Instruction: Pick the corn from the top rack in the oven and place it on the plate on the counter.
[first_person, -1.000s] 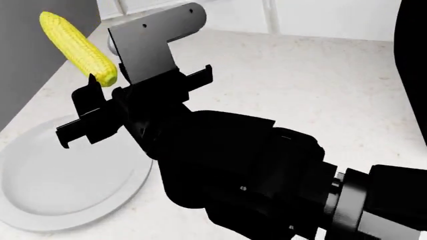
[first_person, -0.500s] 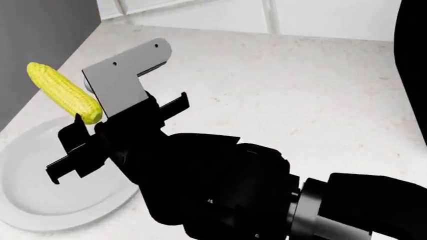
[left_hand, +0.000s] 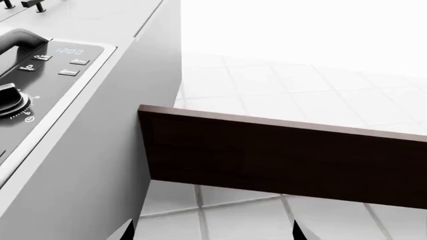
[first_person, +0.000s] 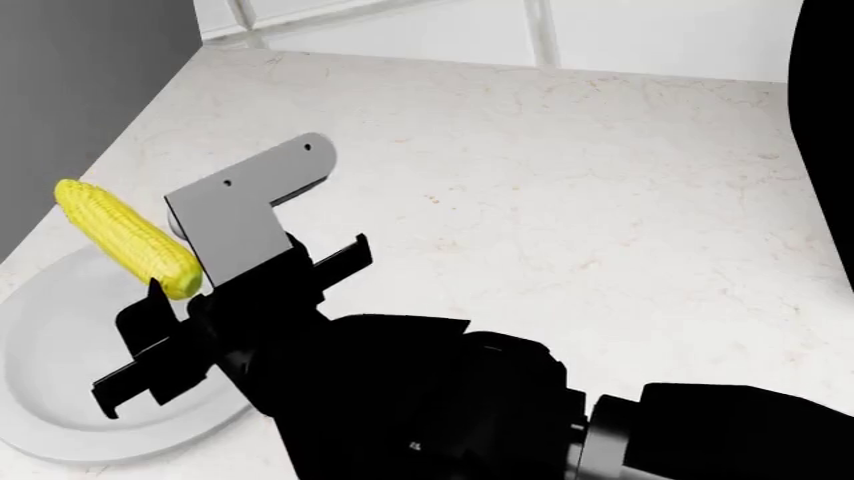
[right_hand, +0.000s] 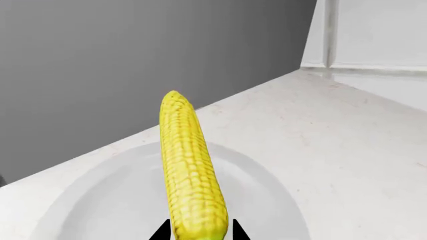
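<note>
The yellow corn (first_person: 127, 238) is held by one end in my right gripper (first_person: 176, 290), just above the white plate (first_person: 54, 390) at the near left of the counter (first_person: 561, 180). In the right wrist view the corn (right_hand: 188, 180) sticks out from between the fingertips over the plate (right_hand: 260, 190). The jaws are shut on its base. My left gripper (left_hand: 212, 235) shows only two dark fingertips set wide apart, with nothing between them. The oven's racks are out of view.
A grey appliance side (first_person: 67, 90) rises at the counter's left edge. White tiled wall (first_person: 534, 30) stands behind the counter. The left wrist view shows an oven control panel (left_hand: 40, 80), a dark brown panel (left_hand: 287, 155) and white wall tiles (left_hand: 253, 95).
My right gripper has carried the corn down and toward the near left, from high above the counter to just over the plate. The drop slowed in the last half second.
</note>
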